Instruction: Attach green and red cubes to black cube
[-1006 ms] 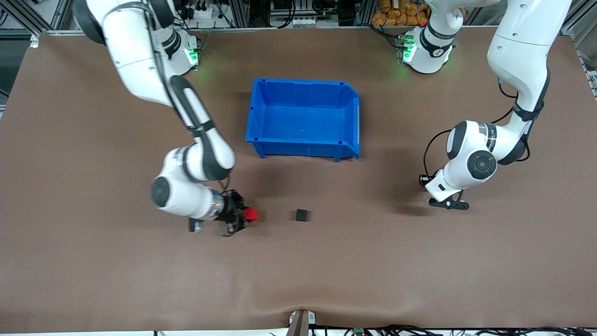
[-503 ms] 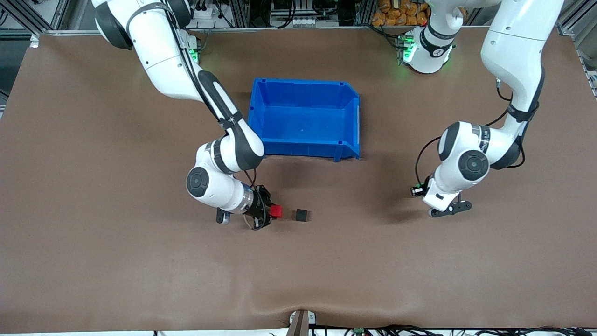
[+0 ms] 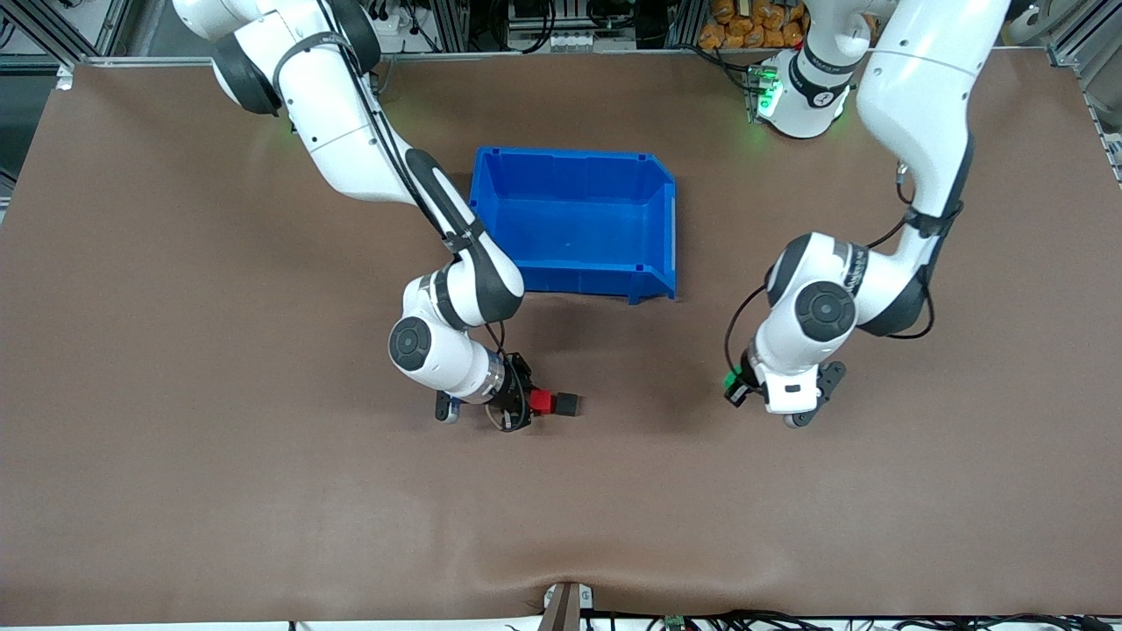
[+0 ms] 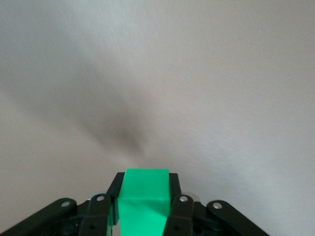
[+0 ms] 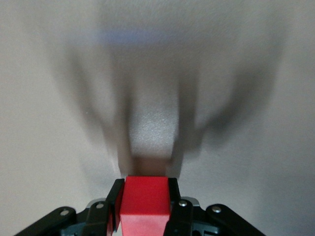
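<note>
Since a second earlier, the right tool [image 3: 536,401], pinching the red cube [image 3: 543,401], reached the black cube [image 3: 567,404]; the left tool [image 3: 734,386] pinched the green cube [image 3: 730,381].

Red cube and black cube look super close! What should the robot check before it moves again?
1. Right pincer grips the red cube: ok.
2. Red cube is right beside the black cube: ok.
3. Cubes actually joined: cannot tell.
4. Left pincer grips the green cube: ok.
5. Green cube at the black cube: not ok; it is up toward the left arm's end.
6. Blue bin out of the way: ok.
</note>
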`<state>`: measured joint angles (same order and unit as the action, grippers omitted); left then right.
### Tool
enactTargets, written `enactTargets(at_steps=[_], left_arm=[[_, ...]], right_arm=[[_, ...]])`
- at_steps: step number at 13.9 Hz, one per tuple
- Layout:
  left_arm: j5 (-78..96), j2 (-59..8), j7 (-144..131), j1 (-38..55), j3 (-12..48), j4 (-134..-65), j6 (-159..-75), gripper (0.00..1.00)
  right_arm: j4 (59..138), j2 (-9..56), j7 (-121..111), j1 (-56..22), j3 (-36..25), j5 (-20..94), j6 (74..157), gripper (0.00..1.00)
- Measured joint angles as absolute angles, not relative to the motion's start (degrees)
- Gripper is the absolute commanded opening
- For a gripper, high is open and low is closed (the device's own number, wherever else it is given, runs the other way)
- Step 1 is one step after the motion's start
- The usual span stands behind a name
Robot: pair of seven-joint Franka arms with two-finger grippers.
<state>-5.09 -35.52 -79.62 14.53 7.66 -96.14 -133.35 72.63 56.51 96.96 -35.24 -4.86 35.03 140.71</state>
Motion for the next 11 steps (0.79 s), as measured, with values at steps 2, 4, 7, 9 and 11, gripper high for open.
enactTargets(at_steps=[2, 4, 7, 9, 11], left_arm=[[-2.88, -38.70, -88.38, 16.39, 7.68, -92.22, -133.35, 0.00], [-2.30, -41.51, -95.27, 18.28, 7.70, -88.83, -133.35, 0.00], [-2.22, -44.84, -102.40, 20.45, 7.73, -84.58, -133.36, 0.00], [-2.20, -46.30, -105.01, 21.57, 7.77, -82.94, -133.40, 0.00], [-1.77, -47.20, -107.15, 22.83, 7.82, -82.05, -134.02, 0.00]], right_arm=[[72.57, 56.74, 96.96, -35.94, -4.93, 34.88, 141.28, 1.00], [72.41, 56.79, 96.81, -36.16, -5.26, 33.52, 141.38, 1.00], [70.91, 56.05, 96.65, -34.94, -6.41, 27.20, 141.36, 1.00], [70.43, 54.07, 95.97, -33.55, -6.91, 23.79, 137.36, 1.00], [70.18, 51.19, 89.70, -30.47, -7.59, 22.52, 126.62, 1.00]])
